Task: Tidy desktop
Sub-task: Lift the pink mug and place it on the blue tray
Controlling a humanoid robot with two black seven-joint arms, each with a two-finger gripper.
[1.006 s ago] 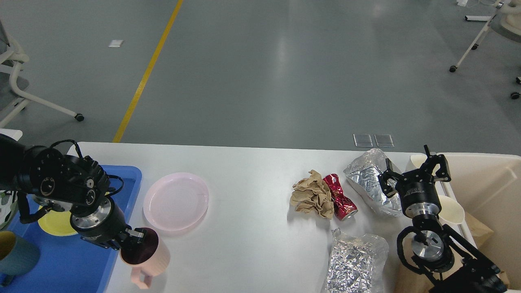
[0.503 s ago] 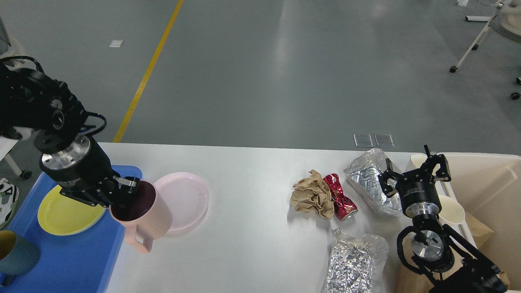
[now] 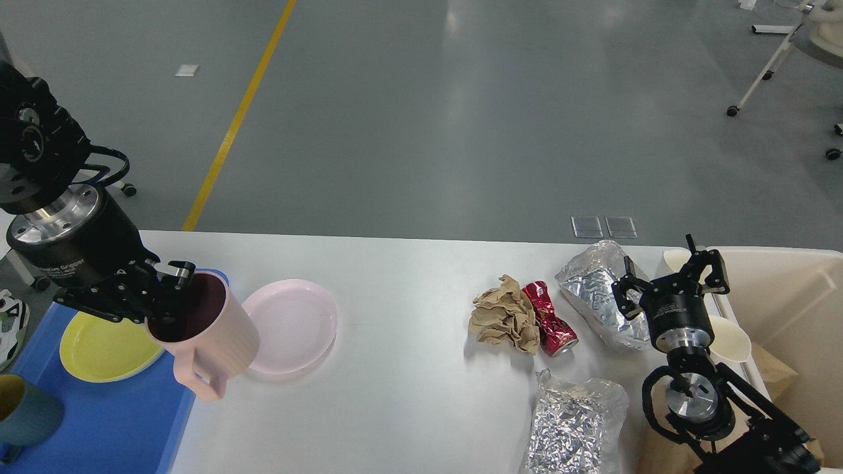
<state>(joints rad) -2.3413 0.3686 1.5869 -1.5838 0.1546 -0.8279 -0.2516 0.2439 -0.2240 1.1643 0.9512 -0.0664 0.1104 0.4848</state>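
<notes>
Nearest me, at the worktop's [image 3: 408,395] front edge toward its right end, a foil bag [image 3: 574,421] lies flat, and my right arm rises beside it. At the front left corner a blue tray [image 3: 112,421] overlaps the worktop's left edge; it carries a teal cup [image 3: 26,415] and a yellow plate [image 3: 105,345], so I judge it is the place for dishes.

My left claw [image 3: 172,296] is clenched on the rim of a pink mug [image 3: 207,339], one finger inside and one outside. The mug hangs tilted, handle down, over the tray's right edge, clear of the surface; I judge I am carrying it to the tray. Just beside it on the worktop lies a pink plate [image 3: 290,324], not yet stowed.

Right of centre lie crumpled paper [image 3: 504,319] and a crushed red can [image 3: 550,319], touching each other. Behind them a second foil bag [image 3: 596,293] lies near the back right corner. My right claw [image 3: 670,276] hovers released, fingers spread, at that bag's right side, holding nothing. A cream bin [image 3: 790,309] stands past the right edge, likely for this rubbish.

The worktop spreads below and between both claws.
</notes>
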